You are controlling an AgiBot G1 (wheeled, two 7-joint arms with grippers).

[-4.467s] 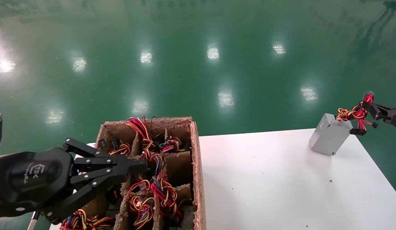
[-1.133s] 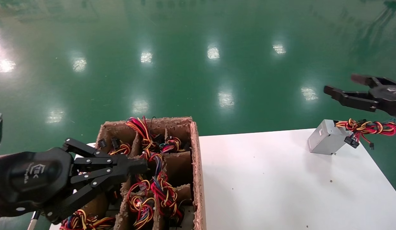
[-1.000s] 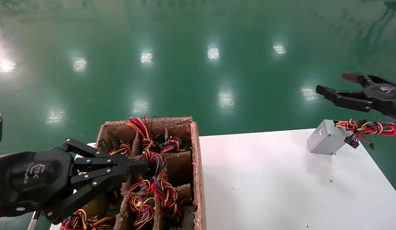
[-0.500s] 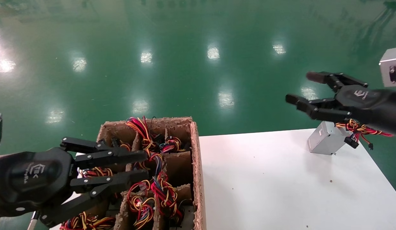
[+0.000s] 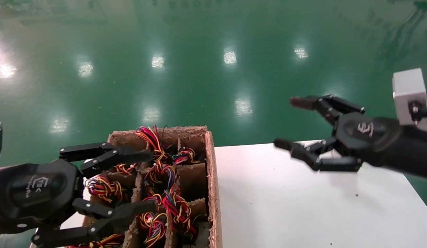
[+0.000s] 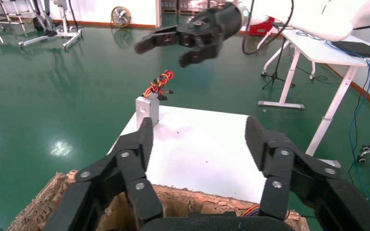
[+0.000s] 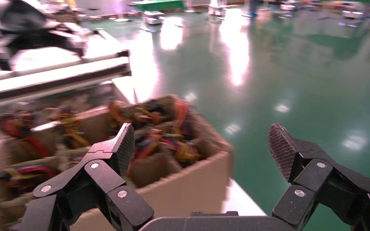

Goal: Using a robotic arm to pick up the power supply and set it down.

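Note:
The power supply, a small grey metal box with a red and yellow wire bundle, stands on the far corner of the white table in the left wrist view. In the head view my right arm hides it. My right gripper hangs open and empty above the table's far edge, well above the power supply and away from it. Over the cardboard box at the lower left, my left gripper is half open with nothing between its fingers.
The divided cardboard box holds several more bundles of coloured wires. The white table runs right from the box. A light-grey module is fixed to my right wrist. Green floor lies beyond the table.
My right gripper let go of the wire bundle, leaving the power supply on the table, then swung left and up, open, in front of it. My left gripper opened halfway over the box.

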